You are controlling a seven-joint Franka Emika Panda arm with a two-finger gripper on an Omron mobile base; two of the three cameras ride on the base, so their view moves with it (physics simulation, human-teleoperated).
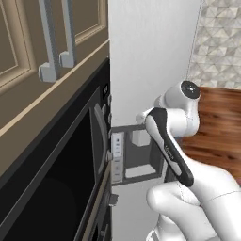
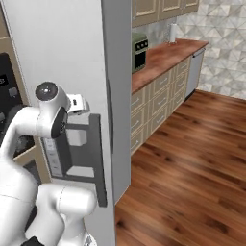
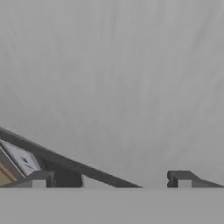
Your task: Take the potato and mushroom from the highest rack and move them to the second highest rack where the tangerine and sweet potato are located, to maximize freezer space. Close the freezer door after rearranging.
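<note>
Going L to R in the left base view: two grey cabinet handles up top, then one black microwave below them. Next is the freezer door, a tall light-grey slab. I read it as wide open, swung out from the fridge front, and I'm looking at its plain outer face w/ one recessed dispenser panel. My arm is folded up right in front of that panel.

In the right base view the door's edge runs down the middle. To the R of it sit one counter w/ one toaster oven on it, a run of drawers and wood floor.

The hand view has the gripper facing the door at close range. Two fingertips are set wide apart w/ nothing between them, so the jaws are fully spread and empty.

My read on handling: the door is stiff, heavy and smooth, w/ a long dark vertical handle on the flat face. Take it at the free vertical edge, or push flat to swing it shut. Mushroom, tangerine and sweet potato must be behind the door, so I can't count them.
</note>
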